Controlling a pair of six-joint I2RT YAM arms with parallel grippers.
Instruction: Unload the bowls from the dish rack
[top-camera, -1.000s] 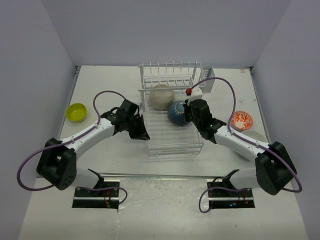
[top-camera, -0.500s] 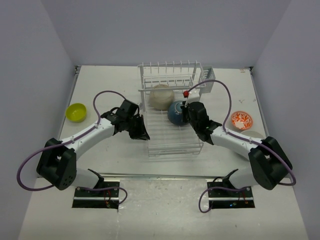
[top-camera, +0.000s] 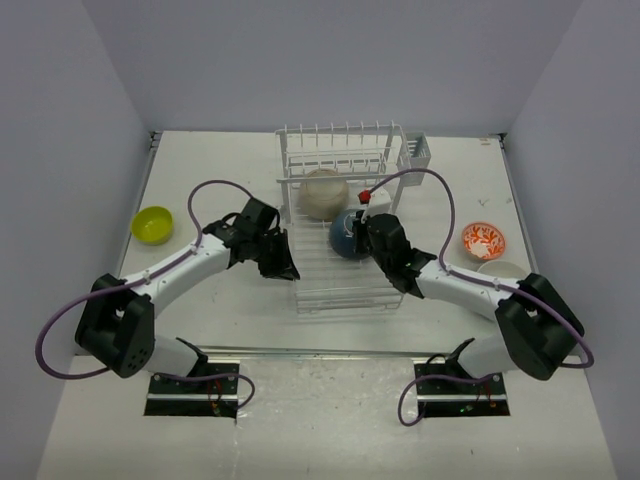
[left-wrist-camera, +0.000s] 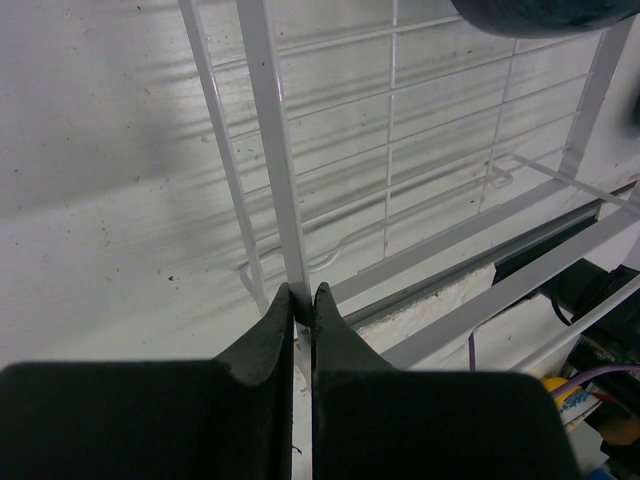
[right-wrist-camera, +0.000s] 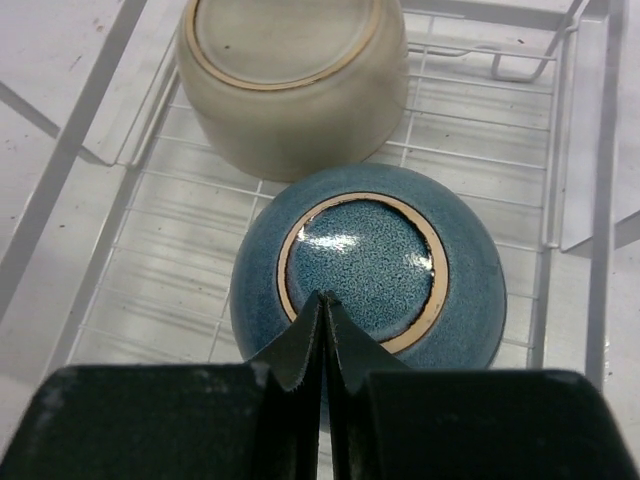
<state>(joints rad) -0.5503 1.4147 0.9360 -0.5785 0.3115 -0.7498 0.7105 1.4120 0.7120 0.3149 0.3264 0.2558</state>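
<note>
Sitting upside down in the dish rack (top-camera: 340, 290), a beige bowl (right-wrist-camera: 290, 90) and, at its five o'clock, a blue bowl (right-wrist-camera: 365, 255) are waiting to be unloaded. A yellow-green bowl (top-camera: 153, 224) is lying on the counter (top-camera: 230, 310) at the rack's nine o'clock and an orange-patterned bowl (top-camera: 483, 240) at three o'clock, so roughly half is looking done. The left jaws are pinching a rack wire. The right jaws are pressing together, empty, over the blue bowl's base. No writing is showing.

White table (top-camera: 230, 160) (scuffed, lightly speckled) enclosed by plain pale grey walls (top-camera: 330, 60) on three sides.
</note>
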